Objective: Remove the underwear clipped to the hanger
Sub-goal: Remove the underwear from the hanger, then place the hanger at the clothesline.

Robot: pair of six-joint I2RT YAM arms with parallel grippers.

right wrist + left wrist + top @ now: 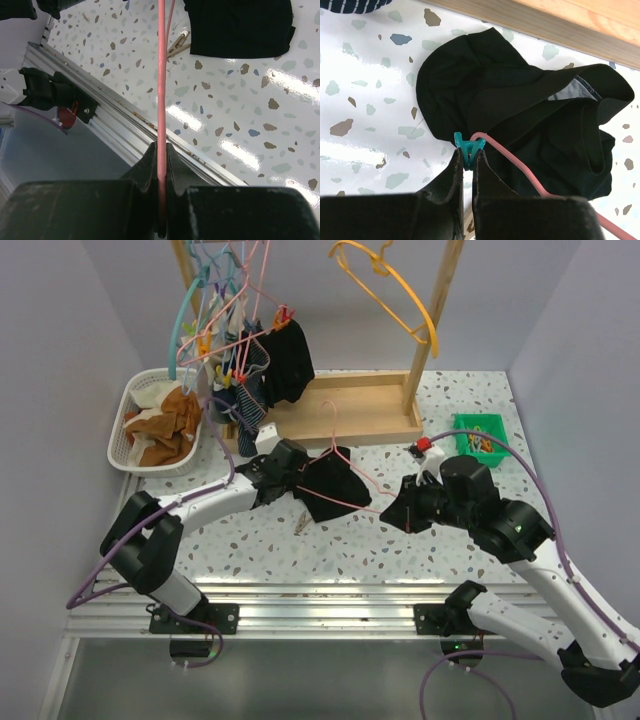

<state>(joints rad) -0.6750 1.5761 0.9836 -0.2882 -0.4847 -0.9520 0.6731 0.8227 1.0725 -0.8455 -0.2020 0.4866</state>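
A plain black underwear (333, 487) lies crumpled on the speckled table, under a pink wire hanger (352, 503). In the left wrist view the underwear (520, 120) fills the middle, and a teal clip (468, 145) sits on the pink hanger (520, 167) at its edge. My left gripper (467, 159) is shut on the teal clip. My right gripper (161, 148) is shut on the pink hanger wire (161, 75), right of the underwear (240, 25). More black underwear (287, 360) hangs clipped on the rack.
A wooden rack (345, 420) stands at the back with several coloured hangers (215, 300) and dark blue striped garments (245, 400). A white basket (122, 435) with orange-brown cloth is at the left. A green tray (480, 435) is at the right. A wooden clothespin (300, 525) lies on the table.
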